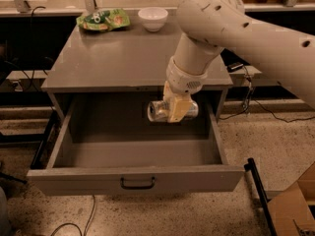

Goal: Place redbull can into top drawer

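**A:** Where is the can at this moment?

**B:** Centre of the frame. The redbull can (157, 111) lies on its side in the end effector (178, 113), which is clamped around its middle, with the shiny round end facing left. It hangs over the open top drawer (197, 179), toward the back, just below the front edge of the table (123, 58).

**A:** What could go wrong from here?

**B:** I see two risks. First, a round can let go on its side would probably roll or bounce across the bare metal floor of the drawer, so I would lower it before releasing. Second, the wrist sits close to the table's front edge. A careless descent or withdrawal could knock the arm against that edge, or against the drawer's right wall. The white bowl (153, 17) and green snack bag (103, 19) at the top of the frame are well apart from all this.

**A:** Is anything hard to make out?

**B:** Yes. The pads cover the can's middle, so I cannot see how squarely it is held. I cannot judge its height above the drawer floor from this angle. The drawer's back is lost in shadow under the table. The arm runs out of frame on the right, and a cardboard box (295, 210) at lower right is cut off.
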`<state>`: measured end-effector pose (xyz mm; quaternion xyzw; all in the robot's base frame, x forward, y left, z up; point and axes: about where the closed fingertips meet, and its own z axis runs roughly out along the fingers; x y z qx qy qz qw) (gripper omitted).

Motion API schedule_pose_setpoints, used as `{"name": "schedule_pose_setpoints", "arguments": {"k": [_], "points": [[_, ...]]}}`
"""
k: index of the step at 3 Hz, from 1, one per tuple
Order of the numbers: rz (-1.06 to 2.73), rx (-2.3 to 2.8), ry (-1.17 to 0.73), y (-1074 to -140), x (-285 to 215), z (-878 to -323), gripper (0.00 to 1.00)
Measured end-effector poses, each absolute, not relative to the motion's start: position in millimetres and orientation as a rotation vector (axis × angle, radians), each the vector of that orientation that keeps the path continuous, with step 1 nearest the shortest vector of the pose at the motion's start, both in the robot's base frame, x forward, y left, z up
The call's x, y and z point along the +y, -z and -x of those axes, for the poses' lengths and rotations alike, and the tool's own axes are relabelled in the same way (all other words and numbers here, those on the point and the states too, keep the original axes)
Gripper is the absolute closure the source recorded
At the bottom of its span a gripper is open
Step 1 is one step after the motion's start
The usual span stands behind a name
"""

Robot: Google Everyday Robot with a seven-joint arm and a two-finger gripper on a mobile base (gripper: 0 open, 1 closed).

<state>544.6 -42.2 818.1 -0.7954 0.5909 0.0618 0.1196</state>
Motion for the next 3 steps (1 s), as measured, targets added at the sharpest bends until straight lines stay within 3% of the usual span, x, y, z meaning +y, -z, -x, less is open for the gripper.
{"name": "schedule_pose_setpoints", "arguments": {"k": [2,3], "points": [[2.295,1.747,-0.178,-805.1,-37.6,-547.2,1.0],[2.19,1.815,-0.191,-751.1,-20.8,-559.1,1.0]]}}
